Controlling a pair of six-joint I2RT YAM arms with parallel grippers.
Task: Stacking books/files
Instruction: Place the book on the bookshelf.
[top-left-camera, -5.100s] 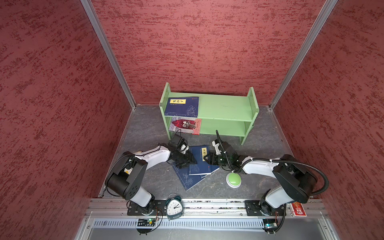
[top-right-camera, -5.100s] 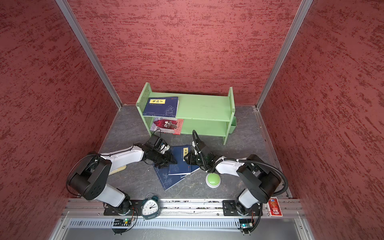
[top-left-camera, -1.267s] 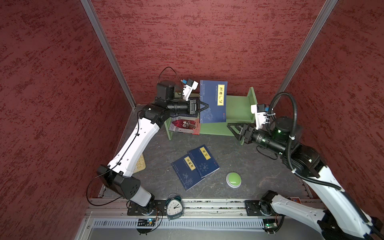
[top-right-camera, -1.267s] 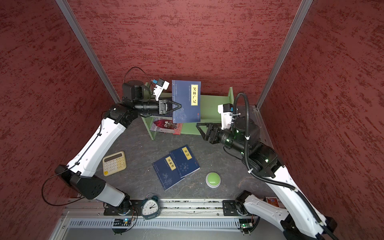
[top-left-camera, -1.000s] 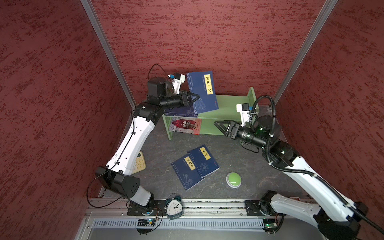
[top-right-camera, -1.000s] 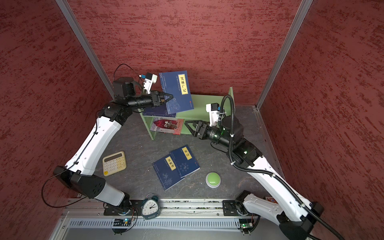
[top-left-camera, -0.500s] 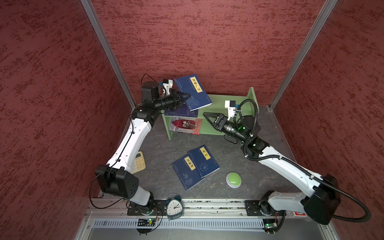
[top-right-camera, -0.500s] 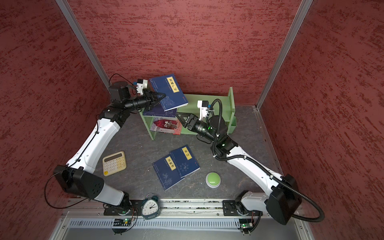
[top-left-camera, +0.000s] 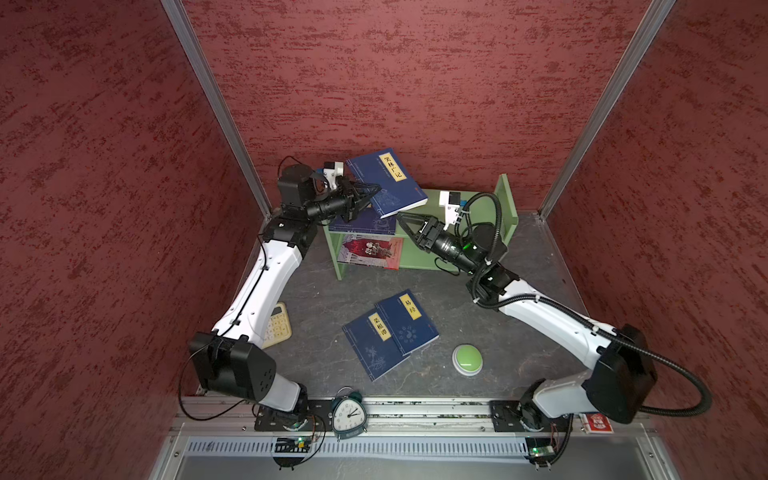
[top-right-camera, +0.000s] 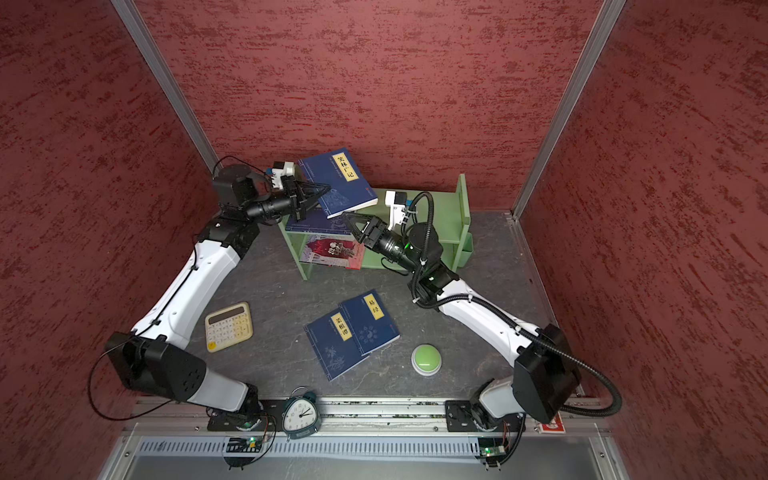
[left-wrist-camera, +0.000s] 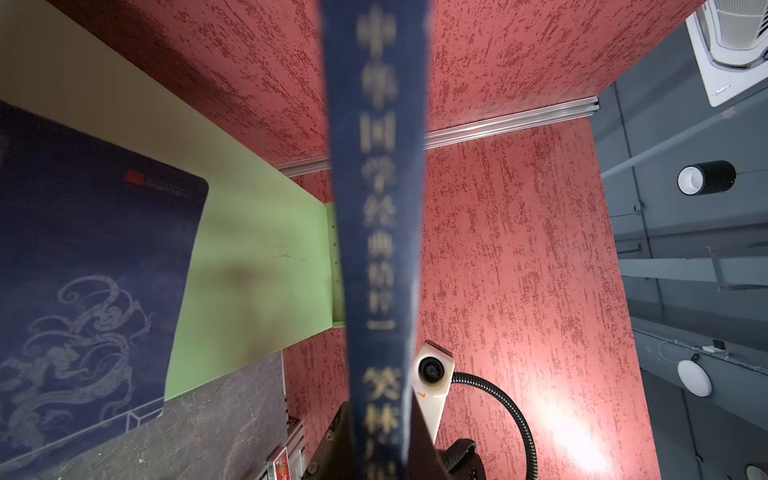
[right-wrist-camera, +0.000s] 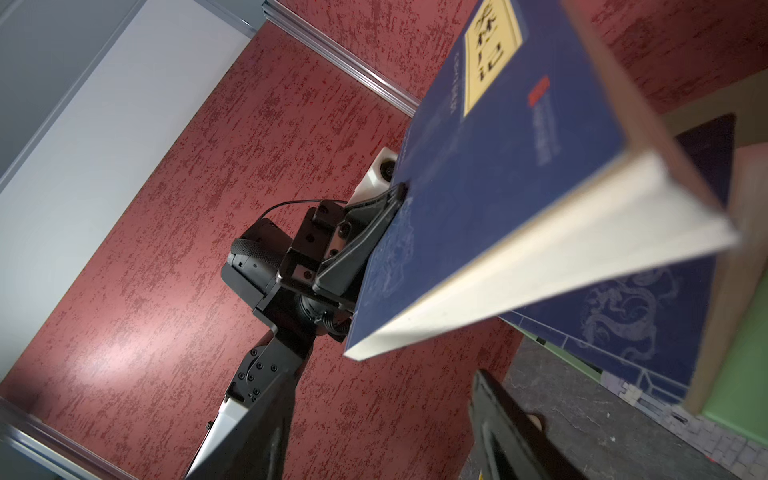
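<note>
The left tool (top-left-camera: 374, 190) is clenched on the spine edge of a navy book (top-left-camera: 388, 183), holding it in the air, tilted, above the left end of the green shelf (top-left-camera: 508, 208); the left wrist view shows that spine running straight out from between the jaws. The right tool (top-left-camera: 406, 226) is released, its jaws spread wide, just below the book's free lower corner and not touching it; in the right wrist view the two fingers (right-wrist-camera: 503, 424) stand well apart beneath the pale page edge. A second navy book (top-left-camera: 365, 220) lies flat on the shelf's top board, partly under the raised one, and the red-and-white book (top-left-camera: 370, 251) lies on the lower board, sticking out past its front edge. Two more navy books (top-left-camera: 376, 345) (top-left-camera: 409, 318) lie side by side on the dark counter (top-left-camera: 324, 299), their long edges overlapping slightly, with a green button (top-left-camera: 467, 359) near them. A cream calculator (top-right-camera: 228, 326) sits beside the left arm, and an alarm clock (top-left-camera: 348, 415) stands on the front rail.
</note>
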